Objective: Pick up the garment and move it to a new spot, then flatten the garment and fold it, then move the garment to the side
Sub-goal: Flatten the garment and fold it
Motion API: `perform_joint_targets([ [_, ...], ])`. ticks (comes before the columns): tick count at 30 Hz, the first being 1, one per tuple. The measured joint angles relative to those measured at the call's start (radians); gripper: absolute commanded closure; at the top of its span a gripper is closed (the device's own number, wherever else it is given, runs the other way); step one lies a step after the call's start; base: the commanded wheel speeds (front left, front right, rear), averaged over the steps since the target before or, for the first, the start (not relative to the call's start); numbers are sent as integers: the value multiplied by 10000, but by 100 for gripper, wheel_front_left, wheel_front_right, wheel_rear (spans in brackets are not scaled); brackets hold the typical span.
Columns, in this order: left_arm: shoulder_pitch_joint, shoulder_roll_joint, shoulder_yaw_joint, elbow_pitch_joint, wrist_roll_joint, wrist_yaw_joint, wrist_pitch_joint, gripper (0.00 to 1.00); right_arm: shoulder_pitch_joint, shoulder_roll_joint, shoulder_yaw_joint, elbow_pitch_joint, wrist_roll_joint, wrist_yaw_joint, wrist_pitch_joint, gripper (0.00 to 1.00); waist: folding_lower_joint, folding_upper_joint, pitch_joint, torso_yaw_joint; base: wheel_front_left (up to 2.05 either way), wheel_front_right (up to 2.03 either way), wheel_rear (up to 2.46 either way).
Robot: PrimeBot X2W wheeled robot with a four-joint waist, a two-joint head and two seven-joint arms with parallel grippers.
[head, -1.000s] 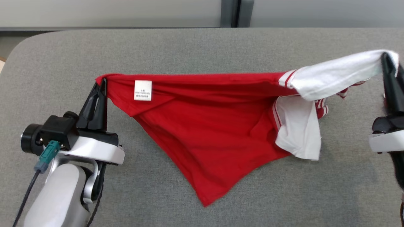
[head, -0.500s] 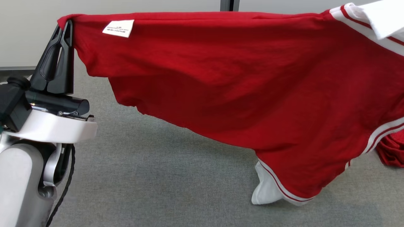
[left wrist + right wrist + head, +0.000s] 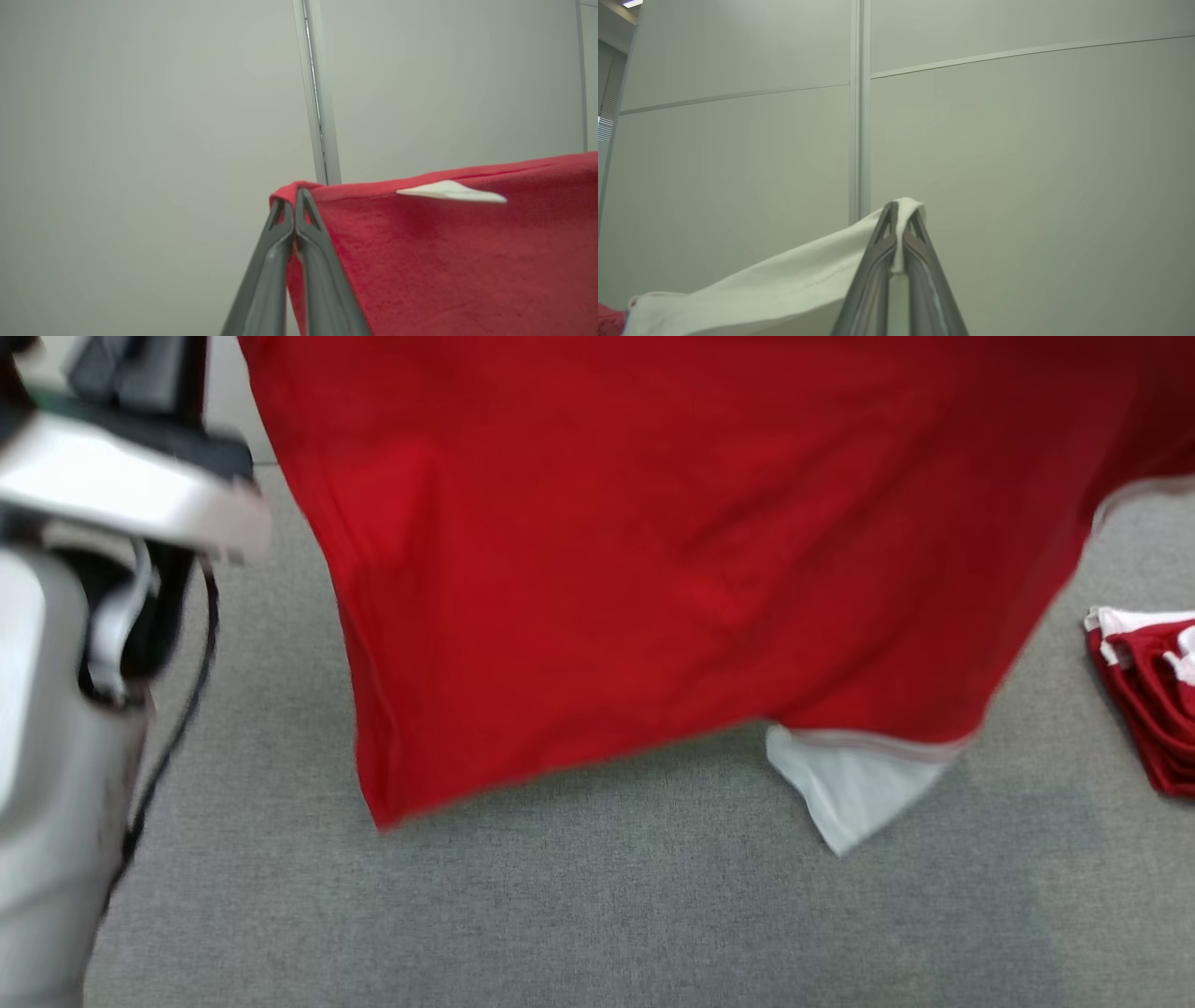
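- Above the grey table (image 3: 560,915), the garment (image 3: 653,569) hangs as a wide red sheet in the head view; one red corner dangles low at the left-middle; a white sleeve (image 3: 845,789) hangs below the hem further right; the frame is blurred, so I cannot tell whether either tip touches the table
- In the left wrist view, the left gripper (image 3: 295,198) has its two dark fingers pressed together on a red corner of the garment; the cloth folds over the tips and runs off to the right as a taut top edge; a white label (image 3: 451,192) stands out from that edge, near the fingers
- In the right wrist view, the right gripper (image 3: 902,210) pinches the garment's white fabric; the cloth wraps over the fingertips and slopes down to the lower left, where a scrap of red shows
- At the left edge of the head view, the pale left forearm (image 3: 37,784) rises, with a black cable (image 3: 182,709) looping beside it
- At the table's far right lies a stack of folded red-and-white clothes (image 3: 1144,709), apart from the hanging garment
- The table top is grey and cloth-covered
- Behind stands a pale grey-green panelled wall (image 3: 1017,140); a vertical joint strip (image 3: 859,102) divides the panels; thin horizontal seams cross them; a ceiling light (image 3: 633,3) glows in the upper corner
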Motion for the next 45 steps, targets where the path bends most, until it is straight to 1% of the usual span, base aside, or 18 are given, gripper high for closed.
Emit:
perform_joint_targets([
  [4, -2101, -420, 8, 1783, -58, -385, -458, 100, -2126, 0, 566, 1400, 73, 0, -382, 100, 0, 0, 483, -38, 0, 0, 0],
  [6, -3007, -623, -6, 2807, -31, -476, -782, 100, -3225, 63, 951, 2341, 115, 0, -671, 100, 0, 0, 696, -60, 0, 0, 0],
  [9, -3861, -771, 29, 4247, 73, -556, -1329, 100, -4538, 428, 1749, 3808, 286, -2, -1218, 100, 0, 0, 839, -193, 0, 0, 0],
  [13, -4879, -1060, 50, 5850, 117, -717, -2059, 100, -5922, 692, 2617, 5678, 345, -8, -2079, 100, 0, 0, 1033, -316, 0, 0, 0],
  [16, -4991, -1354, -17, 7306, 61, -861, -2215, 100, -6355, 1055, 3235, 7260, 550, -8, -2295, 100, 0, 0, 1214, -367, 0, 0, 0],
  [19, -4939, -1530, -52, 8636, -56, -966, -2326, 100, -6492, 1528, 3910, 8635, 702, -8, -2408, 100, 0, 0, 1434, -437, 0, 0, 0],
  [22, -4649, -1822, -58, 9708, -213, -1051, -2414, 100, -6457, 1850, 4349, 9634, 995, -4, -2522, 100, 0, 0, 1725, -485, 0, 0, 0],
  [25, -4348, -2088, -111, 10433, -263, -1139, -2499, 100, -6202, 1902, 4684, 10287, 1281, -8, -2614, 100, 0, 0, 2078, -480, 0, 0, 0],
  [27, -4265, -2199, -125, 10679, -295, -1200, -2516, 100, -5990, 1900, 4863, 10466, 1530, -8, -2642, 100, 0, 0, 2331, -454, 0, 0, 0],
  [29, -4219, -2247, 86, 10918, -527, -1231, -2543, 100, -5860, 1822, 5085, 10462, 1674, -8, -2708, 100, 0, 0, 2612, -423, 0, 0, 0],
  [33, -3777, -2182, 307, 10978, -616, -1281, -2554, 100, -5059, 1613, 5287, 10178, 2075, -8, -2729, 100, 0, -1, 2886, -344, 0, 0, 0],
  [39, -2967, -2034, 667, 10477, -623, -1321, -2556, 100, -3895, 1383, 5087, 9033, 2240, -8, -2748, 100, 0, 0, 2674, -430, 0, 0, 0],
  [40, -2967, -2034, 667, 10477, -623, -1321, -2556, 100, -3895, 1383, 5087, 9033, 2240, -8, -2748, 100, 0, 0, 2674, -430, 0, 0, 0],
  [43, -2127, -2046, 928, 9915, -589, -1352, -2558, 100, -2842, 1310, 4897, 8142, 2266, -8, -2750, 100, 0, 0, 2390, -438, 0, 0, 0],
  [45, -1360, -2090, 1147, 9394, -537, -1354, -2556, 100, -1856, 1246, 4706, 7407, 2286, -8, -2752, 100, 0, 0, 2142, -432, 0, 0, 0],
])
